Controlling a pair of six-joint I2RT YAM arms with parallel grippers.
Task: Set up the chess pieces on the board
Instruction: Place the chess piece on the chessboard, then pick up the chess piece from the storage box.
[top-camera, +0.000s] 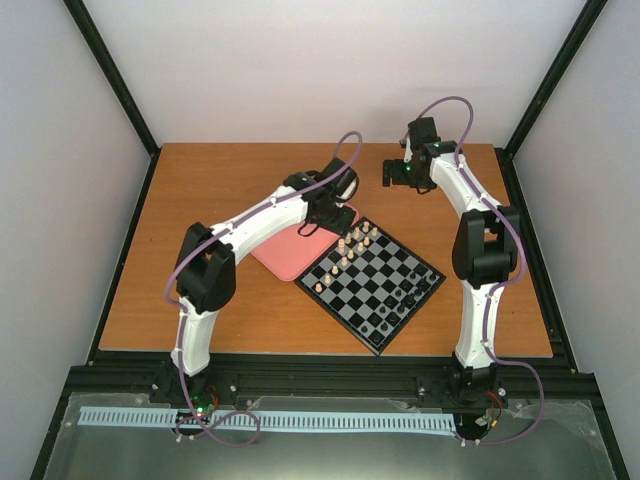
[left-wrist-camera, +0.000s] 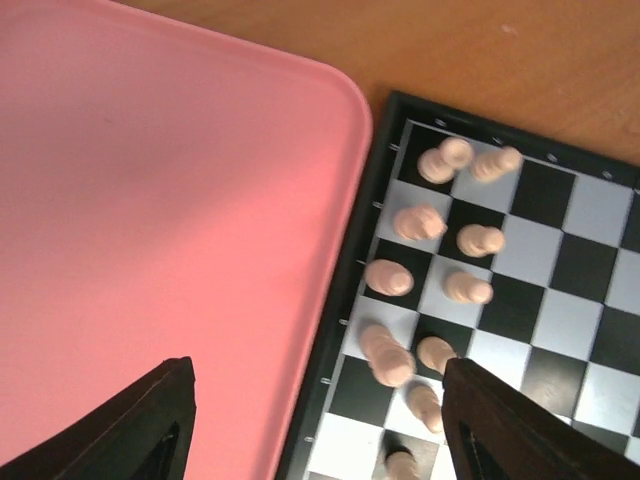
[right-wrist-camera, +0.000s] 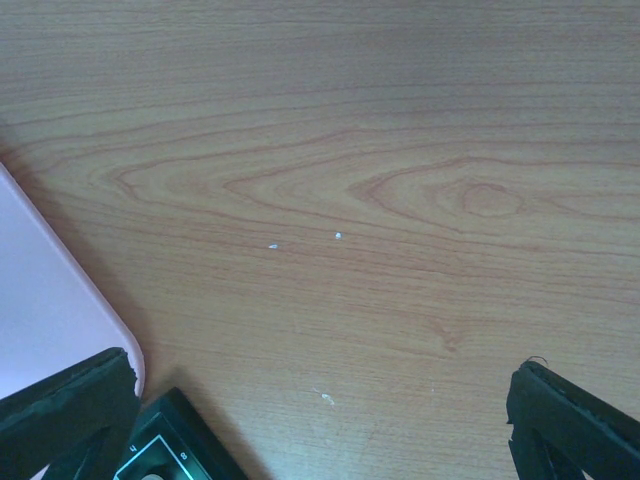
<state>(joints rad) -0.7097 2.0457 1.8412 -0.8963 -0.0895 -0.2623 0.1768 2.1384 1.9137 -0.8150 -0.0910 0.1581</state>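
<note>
Cream chess pieces (left-wrist-camera: 480, 240) stand on board (left-wrist-camera: 570, 325)

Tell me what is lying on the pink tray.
Nothing shows on the pink tray: the left wrist view has its surface bare. From above, the left arm covers much of it, so the far part cannot be checked.

Top camera high above the near side, looking down on whole worktop (top-camera: 230, 180), left wrist close over pink tray (left-wrist-camera: 150, 200) and board (left-wrist-camera: 560, 260), right wrist close over wood, both showing tray edge
</note>
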